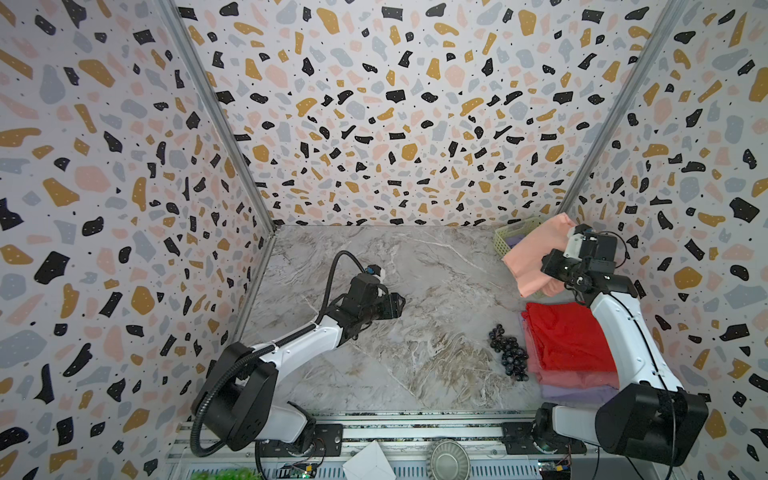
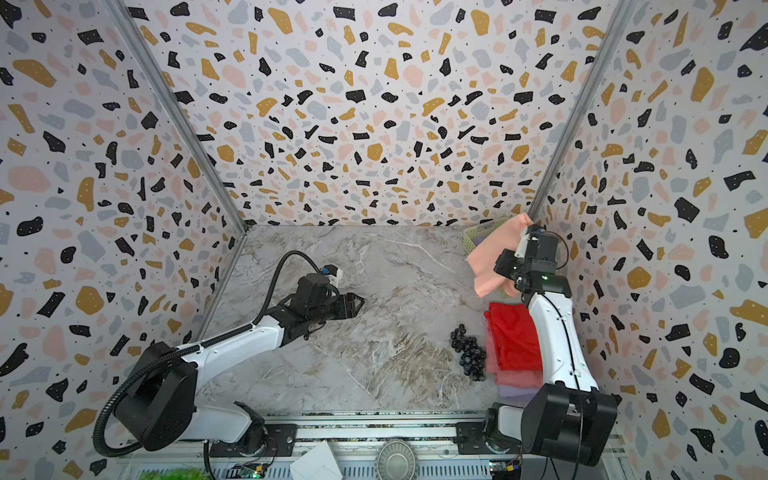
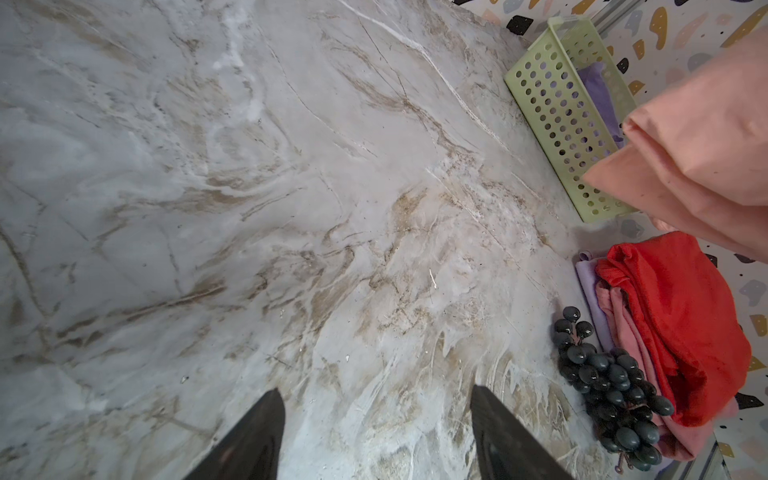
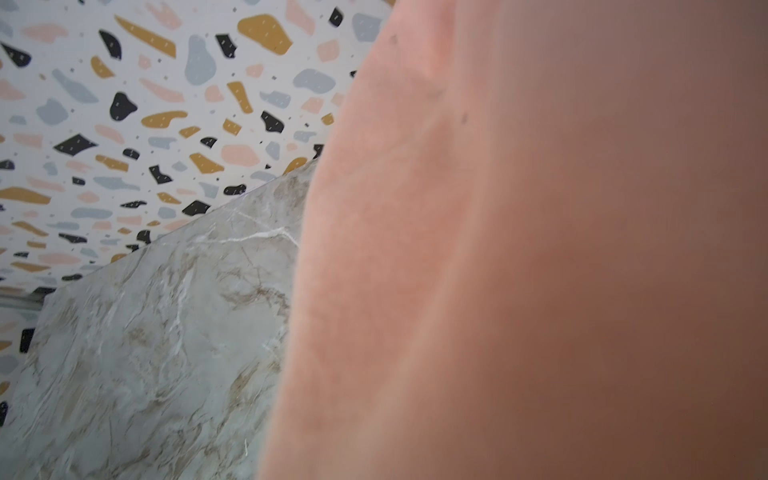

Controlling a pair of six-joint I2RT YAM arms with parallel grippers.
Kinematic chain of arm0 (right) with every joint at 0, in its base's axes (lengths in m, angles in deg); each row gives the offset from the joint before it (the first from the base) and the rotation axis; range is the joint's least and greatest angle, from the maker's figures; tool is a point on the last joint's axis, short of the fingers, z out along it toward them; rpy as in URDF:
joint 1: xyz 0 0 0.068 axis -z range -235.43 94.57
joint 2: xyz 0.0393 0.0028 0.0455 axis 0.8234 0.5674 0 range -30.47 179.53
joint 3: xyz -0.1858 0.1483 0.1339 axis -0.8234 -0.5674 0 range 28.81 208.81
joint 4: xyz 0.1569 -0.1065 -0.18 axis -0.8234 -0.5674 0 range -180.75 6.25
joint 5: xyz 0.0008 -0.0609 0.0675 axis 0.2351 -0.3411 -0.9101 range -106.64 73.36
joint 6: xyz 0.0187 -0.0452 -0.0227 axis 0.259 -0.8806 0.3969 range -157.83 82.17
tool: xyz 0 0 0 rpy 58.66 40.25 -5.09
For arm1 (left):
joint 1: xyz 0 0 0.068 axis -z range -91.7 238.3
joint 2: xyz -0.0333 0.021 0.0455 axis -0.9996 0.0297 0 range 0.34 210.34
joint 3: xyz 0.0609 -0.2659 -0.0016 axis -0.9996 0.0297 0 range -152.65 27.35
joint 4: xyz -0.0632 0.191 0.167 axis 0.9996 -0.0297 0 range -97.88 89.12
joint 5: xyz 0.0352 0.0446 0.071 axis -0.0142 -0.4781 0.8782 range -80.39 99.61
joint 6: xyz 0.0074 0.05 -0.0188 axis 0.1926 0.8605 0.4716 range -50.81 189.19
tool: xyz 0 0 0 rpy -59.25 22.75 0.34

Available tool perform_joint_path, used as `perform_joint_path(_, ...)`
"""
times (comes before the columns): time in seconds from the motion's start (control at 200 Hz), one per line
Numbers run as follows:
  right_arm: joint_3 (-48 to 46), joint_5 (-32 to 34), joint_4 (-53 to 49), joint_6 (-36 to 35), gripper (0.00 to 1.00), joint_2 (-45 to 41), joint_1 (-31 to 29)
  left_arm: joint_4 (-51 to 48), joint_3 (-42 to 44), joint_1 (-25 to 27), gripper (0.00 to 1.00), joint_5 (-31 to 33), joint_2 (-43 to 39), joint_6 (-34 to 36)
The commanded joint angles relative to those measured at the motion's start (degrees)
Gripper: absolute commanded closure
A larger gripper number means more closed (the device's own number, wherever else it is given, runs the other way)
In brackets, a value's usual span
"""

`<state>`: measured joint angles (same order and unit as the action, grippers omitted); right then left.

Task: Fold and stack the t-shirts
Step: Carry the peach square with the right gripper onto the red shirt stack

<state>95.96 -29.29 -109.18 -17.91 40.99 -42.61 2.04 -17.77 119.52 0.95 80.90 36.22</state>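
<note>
Three folded tees already lie piled at about 4 o'clock on the worktop (image 1: 395,374), close to the right arm's base: the red t-shirt (image 1: 569,336) on top, the pink t-shirt (image 1: 577,378) under it and the lavender t-shirt (image 1: 577,394) at the bottom, their edges stepped rather than flush. A bunch of grapes (image 1: 509,353) lies against the pile's 9 o'clock side. The peach t-shirt (image 1: 534,257) is in the air at about 2 o'clock, hanging in loose folds over the green basket (image 3: 552,108). It hangs from the right tool (image 1: 575,232), whose tips are buried in the cloth, so the closed grip is a judgement from how the shirt hangs. No print shows on it from these angles. The left tool (image 3: 376,390) hovers over the bare middle of the worktop with its jaws well apart and nothing between them. A scrap of purple cloth (image 3: 598,87) shows inside the basket – whether it is another tee I cannot tell. So the job looks well past halfway: the peach one has yet to be spread flat, folded and set on the pile – and whatever is in the basket may follow.
</note>
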Motion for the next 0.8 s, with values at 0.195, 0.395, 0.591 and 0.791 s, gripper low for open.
perform_joint_path(0.195, -2.32, -8.11, -3.04, 0.16, 0.92, -6.79, 15.23, 4.94, 0.04, -1.86, 0.29, -4.70, 0.93, 0.72)
perform_joint_path(0.395, -6.08, -8.01, -7.06, -0.10, 0.92, -7.87, 17.72, 5.36, -0.58, -2.04, 0.29, -5.98, 1.77, 0.80)
perform_joint_path(0.591, -9.63, -13.64, -8.71, -1.02, 0.92, -9.41, 20.06, 6.17, -0.32, -2.17, 0.29, -5.53, 1.07, 0.54)
perform_joint_path(0.791, -15.96, -9.12, -13.11, 1.09, 0.44, -13.74, 20.20, 6.30, 0.16, -2.82, 0.29, -5.78, 0.79, 0.71)
